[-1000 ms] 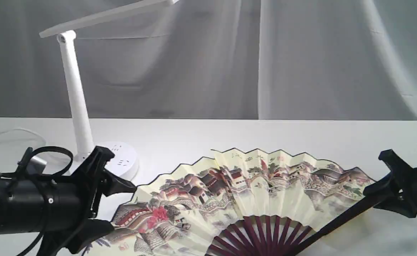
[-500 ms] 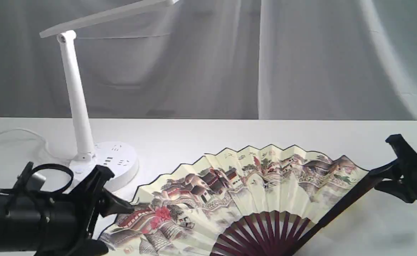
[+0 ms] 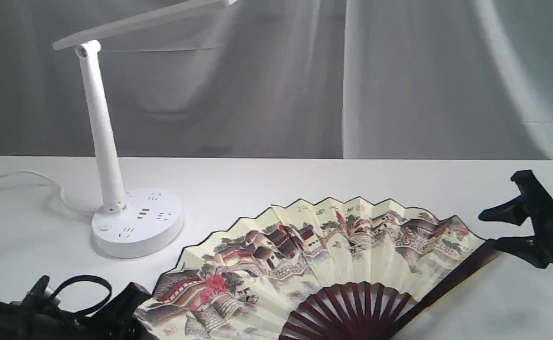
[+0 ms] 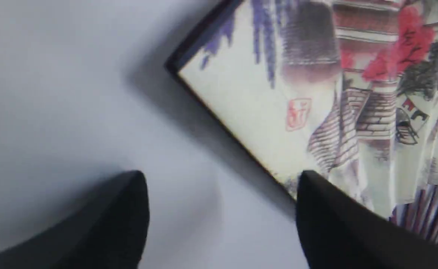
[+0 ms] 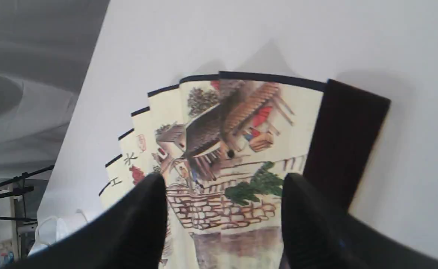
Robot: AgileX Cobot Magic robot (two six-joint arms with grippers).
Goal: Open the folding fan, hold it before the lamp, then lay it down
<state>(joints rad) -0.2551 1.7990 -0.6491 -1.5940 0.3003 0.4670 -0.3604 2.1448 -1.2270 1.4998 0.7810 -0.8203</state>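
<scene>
A: Where is the fan?

B: The pleated cream paper folding fan [image 3: 323, 264], painted with a village landscape and edged in black, lies spread wide open on the white desk [image 3: 305, 179], painted side up. Its dark maroon ribs converge at the lower edge of the exterior view.

A: And the lamp?

B: The white desk lamp [image 3: 101, 141], with a slim stem, long flat head and round socketed base, stands behind the fan and to its left, apart from it. Its white cord [image 3: 31, 175] trails off to the left. A pale grey curtain [image 3: 399, 80] hangs behind the desk.

A: The left arm's jaws?

B: The black left gripper [image 4: 221, 177] sits low at the fan's left corner. Its jaws are spread, with only bare desk between them. One jaw overlaps the paper's edge in the wrist view.

A: The right?

B: The black right gripper [image 3: 489, 230] hovers just beside the tip of the right maroon guard, jaws released and holding nothing. Whether the lower jaw touches the guard, I cannot tell.
</scene>
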